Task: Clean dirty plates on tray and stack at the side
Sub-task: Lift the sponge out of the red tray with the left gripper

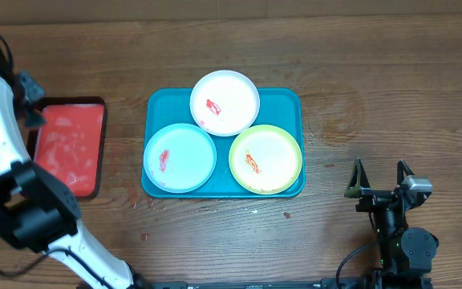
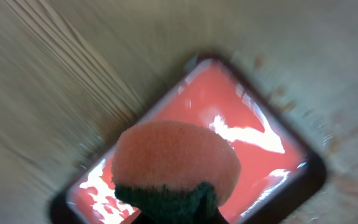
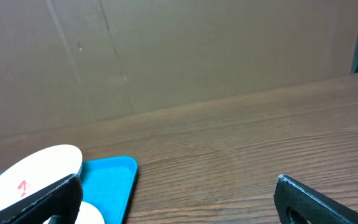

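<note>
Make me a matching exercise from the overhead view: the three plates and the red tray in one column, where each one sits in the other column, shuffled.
Column one
1. white plate
2. pale blue plate
3. yellow-green plate
4. red tray

Column two
A. beside the teal tray, on its left
B. on the teal tray, near right
C. on the teal tray, far middle
D. on the teal tray, near left

Pairs: 1-C, 2-D, 3-B, 4-A
</note>
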